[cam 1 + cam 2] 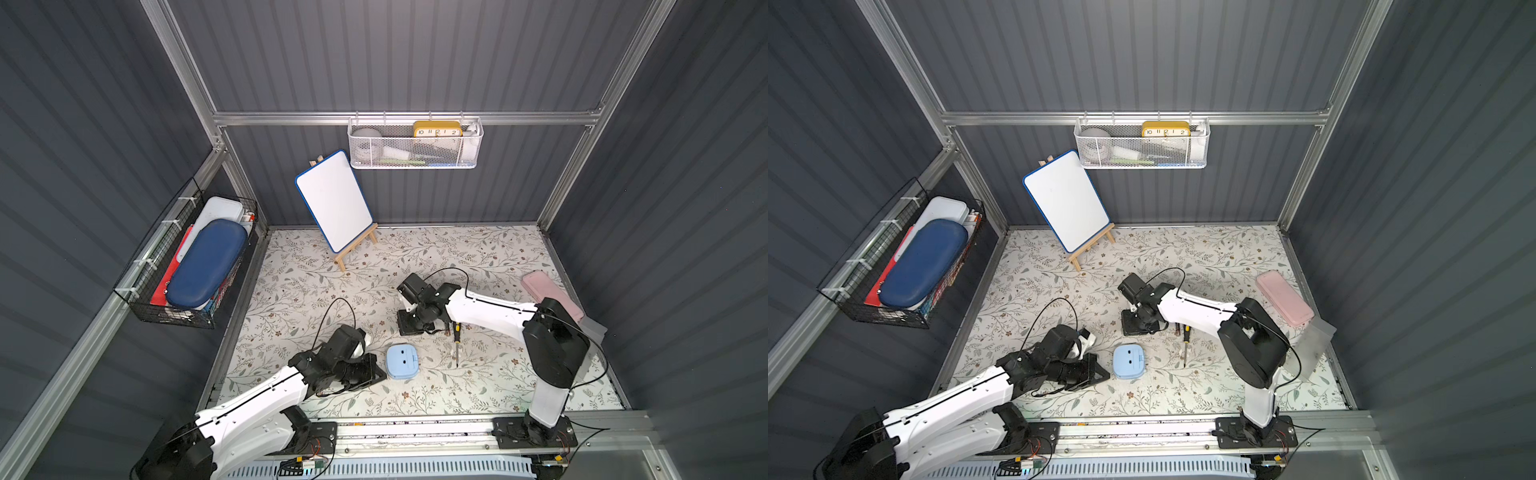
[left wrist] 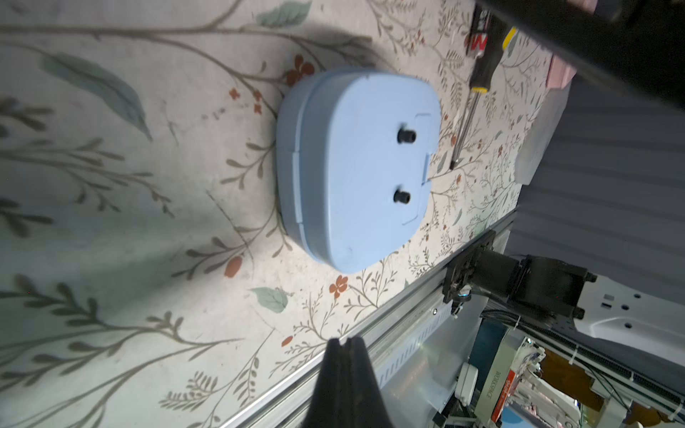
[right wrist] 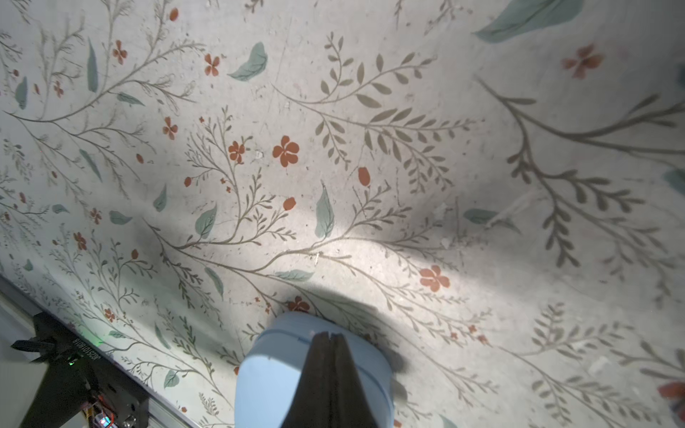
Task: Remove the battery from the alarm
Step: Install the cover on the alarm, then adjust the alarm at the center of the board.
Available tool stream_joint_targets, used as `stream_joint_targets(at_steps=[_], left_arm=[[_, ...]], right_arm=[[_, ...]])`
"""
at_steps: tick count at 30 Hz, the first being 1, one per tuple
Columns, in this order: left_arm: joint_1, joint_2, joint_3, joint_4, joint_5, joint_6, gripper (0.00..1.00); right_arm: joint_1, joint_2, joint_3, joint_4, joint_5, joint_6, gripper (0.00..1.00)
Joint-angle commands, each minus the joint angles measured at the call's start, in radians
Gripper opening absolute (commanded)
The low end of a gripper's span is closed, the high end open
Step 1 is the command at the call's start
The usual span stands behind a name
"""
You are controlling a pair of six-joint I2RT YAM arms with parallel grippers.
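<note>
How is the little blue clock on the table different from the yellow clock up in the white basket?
The alarm is pale blue, unlike the yellow clock. The alarm lies flat on the table with its back up, two black knobs showing and its face hidden. The yellow clock stands upright in the white basket on the back wall, showing its black numerals. Both have rounded corners.

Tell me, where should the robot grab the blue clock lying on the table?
Best from straight above, pinching the alarm across two opposite side walls. It lies flat, back up, so only those fairly straight sides give the left end effector something to squeeze; the corners are rounded and could slip. Keep clear of the two black knobs on the back.
</note>
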Motion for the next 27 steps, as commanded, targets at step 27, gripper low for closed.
stream_joint_targets(at_steps=[27], left_arm=[[-0.127,0.416,0.087,0.292,-0.221,-0.229,0.0]], right_arm=[[-0.038,0.01,-0.101,0.002,-0.055,-0.032,0.0]])
